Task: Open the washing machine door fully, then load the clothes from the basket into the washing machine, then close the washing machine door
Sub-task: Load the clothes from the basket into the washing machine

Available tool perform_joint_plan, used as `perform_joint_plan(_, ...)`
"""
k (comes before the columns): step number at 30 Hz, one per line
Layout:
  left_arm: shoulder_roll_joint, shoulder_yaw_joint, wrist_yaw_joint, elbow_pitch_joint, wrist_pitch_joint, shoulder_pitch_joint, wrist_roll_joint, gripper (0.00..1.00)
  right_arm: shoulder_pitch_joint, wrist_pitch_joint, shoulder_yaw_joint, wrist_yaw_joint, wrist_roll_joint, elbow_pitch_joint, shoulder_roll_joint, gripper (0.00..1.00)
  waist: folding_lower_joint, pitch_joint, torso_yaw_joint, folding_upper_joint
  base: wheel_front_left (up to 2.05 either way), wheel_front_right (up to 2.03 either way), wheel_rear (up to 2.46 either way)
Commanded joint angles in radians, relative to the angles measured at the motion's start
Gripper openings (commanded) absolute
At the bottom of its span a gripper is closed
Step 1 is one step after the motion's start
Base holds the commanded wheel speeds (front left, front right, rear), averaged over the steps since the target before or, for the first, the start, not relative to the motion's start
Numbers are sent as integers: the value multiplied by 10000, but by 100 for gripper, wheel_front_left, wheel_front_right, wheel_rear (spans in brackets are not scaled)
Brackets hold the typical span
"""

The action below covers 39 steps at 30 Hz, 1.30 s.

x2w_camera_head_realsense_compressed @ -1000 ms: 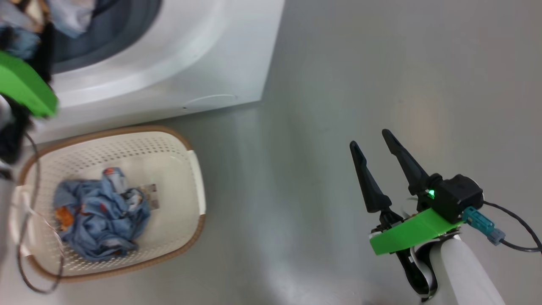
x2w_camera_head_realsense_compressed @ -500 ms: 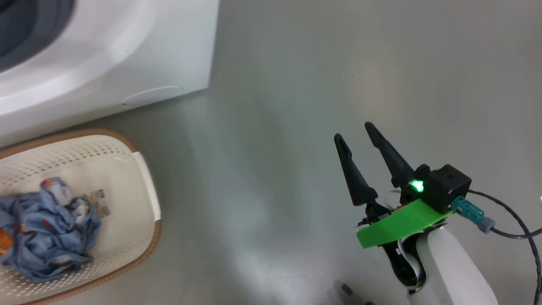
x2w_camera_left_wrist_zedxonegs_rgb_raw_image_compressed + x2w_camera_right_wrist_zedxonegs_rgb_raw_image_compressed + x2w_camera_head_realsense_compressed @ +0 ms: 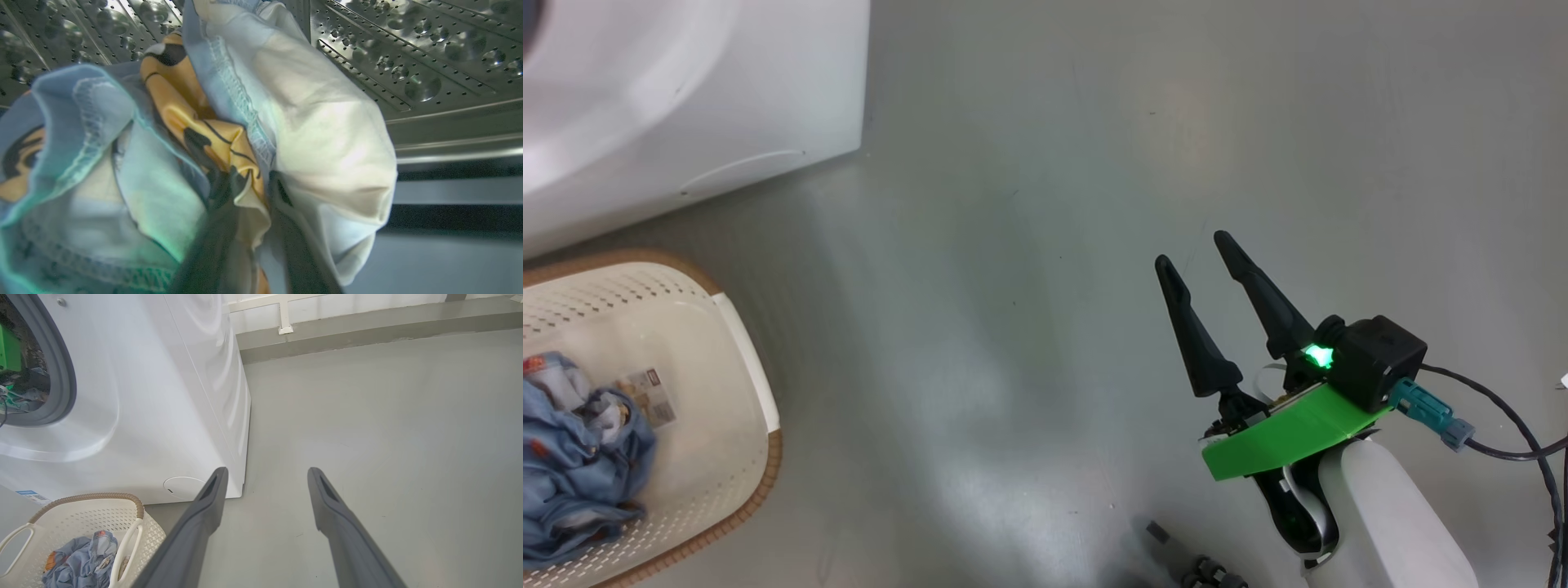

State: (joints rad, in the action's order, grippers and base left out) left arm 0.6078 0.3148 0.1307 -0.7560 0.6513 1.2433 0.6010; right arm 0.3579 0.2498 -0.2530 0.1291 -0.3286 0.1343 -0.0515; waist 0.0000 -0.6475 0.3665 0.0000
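Note:
Inside the perforated steel drum [image 3: 408, 49] of the washing machine [image 3: 686, 98], my left gripper [image 3: 255, 228] is closing on a bunch of the clothes [image 3: 229, 134], blue, orange and white, which drapes over both fingers. The right wrist view shows the machine [image 3: 163, 396] with the left arm's green part [image 3: 8, 347] in its opening. The basket [image 3: 760, 392] stands on the floor before the machine, more blue clothes [image 3: 572, 465] in it. My right gripper [image 3: 1192, 249] hangs open over bare floor, far right of the basket [image 3: 81, 498]. The washing machine door is out of view.
Grey floor [image 3: 1029, 245] spreads to the right of the machine. A low step [image 3: 367, 322] runs along the back wall. A black cable [image 3: 1503, 441] trails from my right wrist, and a small dark part [image 3: 1176, 559] shows at the bottom edge.
The head camera has swung right, so machine and basket slide left in the picture and the left arm with its clothes leaves it. The right gripper stays open.

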Motion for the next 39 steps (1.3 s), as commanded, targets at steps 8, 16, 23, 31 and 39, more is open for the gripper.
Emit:
perform_joint_plan(8,680,-246,196,635,-670,604,-187,0,45,119,-290,16,-244,-334,13,100,0,-330,-38,0,0,0,0)
perform_joint_plan(16,1172,-254,217,1202,-1997,1365,-752,0,255,120,-436,16,-304,-523,13,100,0,-905,197,0,0,0,0)
perform_joint_plan(23,1670,-277,262,1463,-3593,2302,-1419,0,379,120,-564,16,-579,-618,13,100,0,-1364,592,0,0,0,0)
perform_joint_plan(31,1824,36,-76,993,-5869,3551,-2241,0,427,120,-706,16,-725,-683,13,100,0,-1702,754,0,0,0,0)
perform_joint_plan(39,1648,297,-149,339,-7345,4155,-2655,0,437,120,-715,16,-707,-679,13,100,0,-1839,680,0,0,0,0)
